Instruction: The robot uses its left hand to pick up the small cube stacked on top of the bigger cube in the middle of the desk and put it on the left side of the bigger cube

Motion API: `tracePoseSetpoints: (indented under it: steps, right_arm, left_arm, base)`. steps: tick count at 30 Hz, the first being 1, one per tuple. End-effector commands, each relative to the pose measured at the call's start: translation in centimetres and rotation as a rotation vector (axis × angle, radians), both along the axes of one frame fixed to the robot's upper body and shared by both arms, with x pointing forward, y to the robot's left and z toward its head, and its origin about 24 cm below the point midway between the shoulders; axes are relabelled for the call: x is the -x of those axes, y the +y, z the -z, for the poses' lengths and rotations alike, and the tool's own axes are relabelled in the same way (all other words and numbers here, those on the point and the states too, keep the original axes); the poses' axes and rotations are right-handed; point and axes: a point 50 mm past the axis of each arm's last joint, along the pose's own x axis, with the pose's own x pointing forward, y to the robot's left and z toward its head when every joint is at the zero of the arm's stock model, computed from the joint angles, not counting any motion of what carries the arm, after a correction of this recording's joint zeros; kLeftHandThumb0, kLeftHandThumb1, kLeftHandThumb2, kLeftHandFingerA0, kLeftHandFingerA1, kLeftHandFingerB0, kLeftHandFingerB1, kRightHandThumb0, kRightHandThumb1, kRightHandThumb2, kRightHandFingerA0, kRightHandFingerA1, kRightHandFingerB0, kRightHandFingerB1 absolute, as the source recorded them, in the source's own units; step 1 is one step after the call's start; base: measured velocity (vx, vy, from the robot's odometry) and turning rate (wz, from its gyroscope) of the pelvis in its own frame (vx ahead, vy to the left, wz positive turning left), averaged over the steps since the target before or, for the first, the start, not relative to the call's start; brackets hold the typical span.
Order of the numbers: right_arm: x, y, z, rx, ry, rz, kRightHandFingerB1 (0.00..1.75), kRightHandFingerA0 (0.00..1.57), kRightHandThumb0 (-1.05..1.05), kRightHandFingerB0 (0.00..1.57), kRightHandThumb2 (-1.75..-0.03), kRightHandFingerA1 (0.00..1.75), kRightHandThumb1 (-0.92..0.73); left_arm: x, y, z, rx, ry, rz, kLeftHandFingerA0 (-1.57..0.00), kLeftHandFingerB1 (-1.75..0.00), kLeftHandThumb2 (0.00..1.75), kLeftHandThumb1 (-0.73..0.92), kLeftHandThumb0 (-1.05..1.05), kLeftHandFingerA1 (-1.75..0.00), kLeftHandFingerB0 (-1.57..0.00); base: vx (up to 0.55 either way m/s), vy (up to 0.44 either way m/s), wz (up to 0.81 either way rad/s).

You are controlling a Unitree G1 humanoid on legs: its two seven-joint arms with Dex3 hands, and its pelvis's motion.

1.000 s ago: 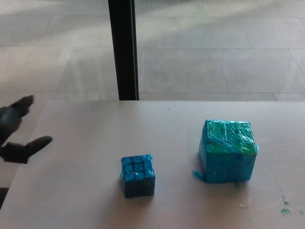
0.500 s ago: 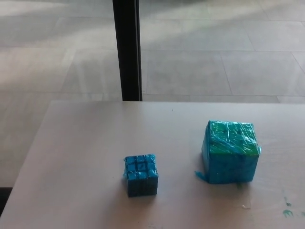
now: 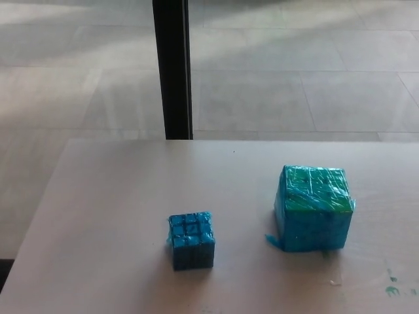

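On the pale wooden desk (image 3: 98, 216), two cubes stand apart, neither robot hand in view.
To the left, the small blue grid-faced cube (image 3: 192, 240) rests on the desk surface, well clear of the bigger blue tape-wrapped cube with a green top (image 3: 313, 208); finger state cannot be told.

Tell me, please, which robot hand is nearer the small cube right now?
Neither can be judged: no robot hand is in view. The small cube sits alone on the desk, left of the big cube and apart from it.
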Motion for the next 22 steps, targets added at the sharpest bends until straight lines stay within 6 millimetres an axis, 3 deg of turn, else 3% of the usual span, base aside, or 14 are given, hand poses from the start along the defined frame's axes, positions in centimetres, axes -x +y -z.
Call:
tracePoseSetpoints:
  steps: [1,2,3,5,6,9,10,11,13,15,16,18,19,22]
  right_arm:
    - [0.1,-0.5,-0.3,-0.004,-0.002,0.018,0.53,0.48,-0.57,0.34,-0.94,0.68,-0.56]
    - [0.2,-0.5,-0.2,0.001,0.0,0.025,0.53,0.49,-0.58,0.35,-0.94,0.68,-0.57]
    - [0.2,-0.5,-0.2,0.002,-0.006,0.021,0.53,0.5,-0.55,0.34,-0.94,0.69,-0.57]
    - [0.6,-0.4,0.0,-0.003,-0.003,0.01,0.53,0.49,-0.56,0.33,-0.94,0.69,-0.57]
    - [0.7,-0.4,0.0,-0.003,0.001,0.01,0.53,0.48,-0.57,0.33,-0.94,0.68,-0.57]
    - [0.9,-0.4,0.2,-0.004,0.011,0.009,0.53,0.48,-0.58,0.34,-0.94,0.68,-0.57]
    - [0.9,-0.3,0.2,-0.004,0.014,0.008,0.39,0.5,-0.54,0.4,-0.62,0.61,-0.72]
    - [0.8,-0.3,0.2,-0.006,0.016,0.004,0.53,0.47,-0.58,0.32,-0.94,0.68,-0.57]
    - [0.9,-0.3,0.2,-0.01,0.017,-0.002,0.39,0.49,-0.54,0.38,-0.61,0.63,-0.72]
    - [0.9,-0.3,0.3,-0.003,0.021,0.004,0.53,0.48,-0.58,0.33,-0.94,0.68,-0.57]
    - [1.0,-0.3,0.2,-0.002,0.024,0.001,0.38,0.49,-0.54,0.38,-0.62,0.6,-0.72]
    - [1.0,-0.3,0.3,-0.005,0.021,-0.001,0.38,0.49,-0.54,0.41,-0.61,0.61,-0.71]
    - [1.1,-0.3,0.3,-0.007,0.023,-0.003,0.38,0.49,-0.55,0.41,-0.62,0.61,-0.71]
    - [1.1,-0.2,0.4,-0.004,0.024,-0.002,0.38,0.5,-0.55,0.41,-0.61,0.62,-0.71]
  left_arm:
    - [3.0,-0.6,2.4,0.189,-0.034,-0.114,0.0,-0.36,0.64,0.8,-0.88,-0.49,-0.09]
    - [3.1,-0.7,2.5,0.195,-0.03,-0.083,-0.02,-0.48,1.04,0.64,-0.9,-0.33,-0.15]
    - [3.2,-0.8,2.8,0.144,0.048,-0.038,-0.04,-0.51,1.01,0.36,-0.4,-0.55,0.0]
    - [3.4,-0.9,2.9,0.135,0.086,-0.024,-0.03,-0.52,1.01,0.35,-0.42,-0.55,0.0]
    - [3.4,-0.9,2.9,0.135,0.083,-0.02,-0.01,-0.44,1.04,0.62,-0.91,-0.56,0.0]
    - [3.4,-0.9,2.7,0.115,0.093,0.012,-0.01,-0.43,1.05,0.64,-0.9,-0.55,0.0]
    - [3.4,-0.9,2.7,0.112,0.095,0.008,-0.12,-0.47,1.06,0.64,-0.92,-0.61,0.0]
    - [3.5,-0.9,2.7,0.138,0.083,-0.008,-0.02,-0.34,1.04,0.59,-0.84,-0.47,-0.05]
    - [3.6,-0.9,2.9,0.151,0.072,-0.021,-0.01,-0.34,1.04,0.6,-0.85,-0.46,-0.06]
    - [3.8,-0.9,2.9,0.148,0.072,-0.026,-0.03,-0.38,0.64,0.79,-0.9,-0.55,-0.07]
    - [3.8,-0.9,2.9,0.144,0.074,-0.027,-0.06,-0.4,0.64,0.79,-0.9,-0.58,-0.08]
    - [3.9,-0.9,2.9,0.124,0.079,-0.016,-0.03,-0.52,1.01,0.36,-0.41,-0.55,0.0]
    - [4.0,-0.8,2.9,0.125,0.082,-0.014,-0.08,-0.44,1.06,0.63,-0.89,-0.58,0.0]
    - [4.0,-0.8,3.0,0.138,0.075,-0.025,-0.09,-0.45,1.05,0.61,-0.88,-0.6,0.0]
  base:
    - [0.0,0.0,0.0]
    - [0.0,0.0,0.0]
    - [0.0,0.0,0.0]
    - [0.0,0.0,0.0]
    - [0.0,0.0,0.0]
    - [0.0,0.0,0.0]
    - [0.0,0.0,0.0]
    - [0.0,0.0,0.0]
    - [0.0,0.0,0.0]
    - [0.0,0.0,0.0]
    - [0.0,0.0,0.0]
    - [0.0,0.0,0.0]
    - [0.0,0.0,0.0]
    - [0.0,0.0,0.0]
